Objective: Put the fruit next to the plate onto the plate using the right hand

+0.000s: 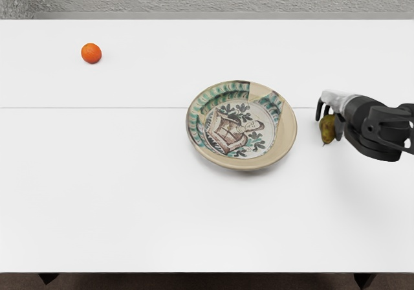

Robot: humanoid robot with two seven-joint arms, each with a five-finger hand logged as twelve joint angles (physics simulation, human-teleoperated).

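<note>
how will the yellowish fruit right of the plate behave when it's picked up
The fruit looks small, so probably light. Its rounded, tapered shape could roll crookedly if nudged. Smooth-looking skin may slip in the right hand.

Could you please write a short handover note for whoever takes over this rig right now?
Right hand: at the yellow-green pear-like fruit, just right of the painted ceramic plate; grip cannot be judged.
Left hand: out of view.
Small round orange fruit: far left on the white table, well away from the plate.
Done: hand is at the fruit.
Left: secure the fruit, lift it and set it on the plate, which holds nothing yet.
</note>
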